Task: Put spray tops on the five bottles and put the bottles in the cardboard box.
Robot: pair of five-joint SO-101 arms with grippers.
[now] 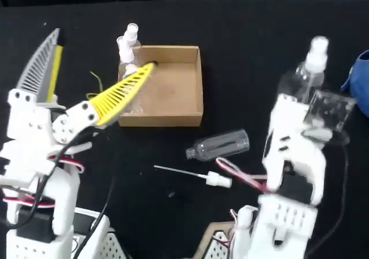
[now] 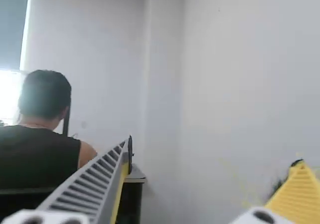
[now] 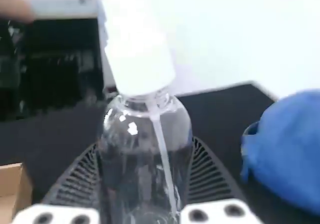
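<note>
Bottle (image 1: pixel 305 77) with its spray top (image 1: pixel 318 45) on is near the worktop's (image 1: pixel 259 34) right edge, clamped between the right fingers (image 3: pixel 210 176). Left fingers (image 1: pixel 124 92) gape wide (one tip over the cardboard box (image 1: pixel 167 119)). An uncapped bottle (image 1: pixel 222 145) lies mid-worktop.

table (image 1: pixel 259 40): plain black. cardboard box (image 1: pixel 173 92): plain brown. left gripper (image 1: pixel 104 48): one finger yellow, one grey edged with yellow, both ribbed. right gripper (image 3: pixel 145 179): black ribbed fingers. gripped bottle (image 3: pixel 142 134): clear, with a white spray top (image 3: pixel 135 49). lying bottle (image 1: pixel 222 143): clear. rounded object (image 3: pixel 290 144): blue.
</note>
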